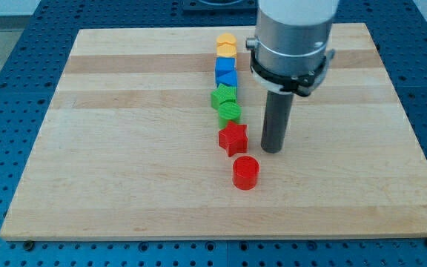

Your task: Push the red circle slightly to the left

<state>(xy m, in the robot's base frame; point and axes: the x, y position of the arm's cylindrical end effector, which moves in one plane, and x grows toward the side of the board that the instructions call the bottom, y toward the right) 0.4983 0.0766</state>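
On a pale wooden board (124, 148), my tip (272, 151), a bare dark rod with nothing to open or close, rests touching no block, just above and right of the small red plastic circle (246, 173), near the board's bottom centre, below a red star (233, 139)

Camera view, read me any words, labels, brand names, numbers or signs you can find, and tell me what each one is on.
None: nothing in this view carries readable text.
The wooden board, the red circle, the red star and the other coloured blocks are plain.
The arm's grey housing and my tip, right of the red star, show no markings.
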